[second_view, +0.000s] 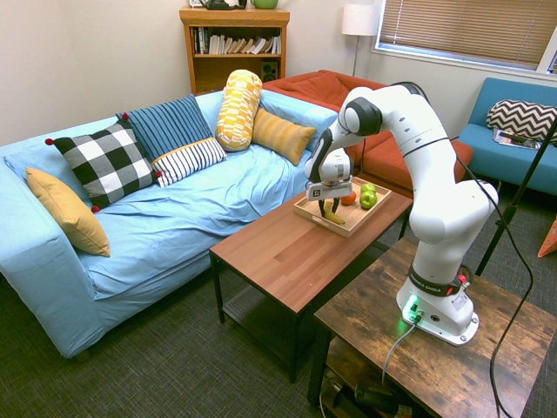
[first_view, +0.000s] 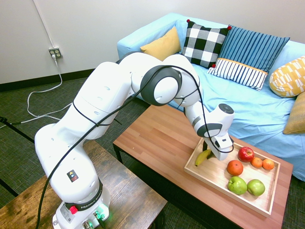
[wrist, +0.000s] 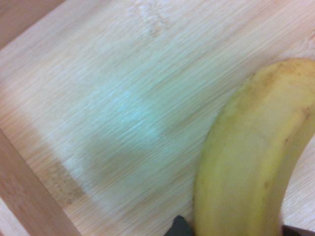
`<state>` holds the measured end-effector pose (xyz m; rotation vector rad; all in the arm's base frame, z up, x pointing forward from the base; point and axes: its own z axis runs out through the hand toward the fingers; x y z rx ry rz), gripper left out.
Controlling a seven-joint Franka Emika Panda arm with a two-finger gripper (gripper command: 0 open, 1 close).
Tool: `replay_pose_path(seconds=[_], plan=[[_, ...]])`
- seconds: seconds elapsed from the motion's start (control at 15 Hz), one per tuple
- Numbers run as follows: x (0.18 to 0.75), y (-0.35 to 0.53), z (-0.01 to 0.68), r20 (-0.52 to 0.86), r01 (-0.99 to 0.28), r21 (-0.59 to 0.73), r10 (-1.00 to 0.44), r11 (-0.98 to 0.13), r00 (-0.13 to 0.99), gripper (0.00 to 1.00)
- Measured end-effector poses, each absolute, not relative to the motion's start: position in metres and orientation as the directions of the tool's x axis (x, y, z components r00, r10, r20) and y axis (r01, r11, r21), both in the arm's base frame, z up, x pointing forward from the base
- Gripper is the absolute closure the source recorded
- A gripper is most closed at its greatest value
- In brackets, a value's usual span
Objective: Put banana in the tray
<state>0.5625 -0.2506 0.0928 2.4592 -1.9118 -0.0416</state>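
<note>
- I see the gripper [first_view: 208,153] pointing down into the tray [first_view: 217,179], banana [first_view: 202,157] between its fingers (grip or gap, I cannot tell).
- Apples [first_view: 246,186] lie nearby.

Wrist view as I see it from the console. A yellow banana [wrist: 251,162] with faint brown flecks rises from the frame's lower edge and curves toward the right edge, filling that corner. Beneath it lies the pale wood floor of the tray [wrist: 123,98], its grain running diagonally. The tray's low raised rim crosses the lower left corner. A greyish shadow falls across the floor beside the banana.
</note>
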Motion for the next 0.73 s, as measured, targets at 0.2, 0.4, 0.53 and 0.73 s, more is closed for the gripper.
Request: replay_pose_path(seconds=[0.2,0.4,0.53,0.73], plan=[[0.563,-0.252,0.094,-0.002,-0.968,0.033,-0.969,-0.249,0.249,0.0],[0.565,-0.257,0.11,0.013,-0.969,0.014,-0.969,-0.247,0.247,0.0],[0.564,-0.257,0.131,0.026,-0.969,-0.002,-0.969,-0.247,0.247,0.0],[0.555,-0.251,0.162,0.044,-0.966,-0.006,-0.966,-0.257,0.256,0.0]])
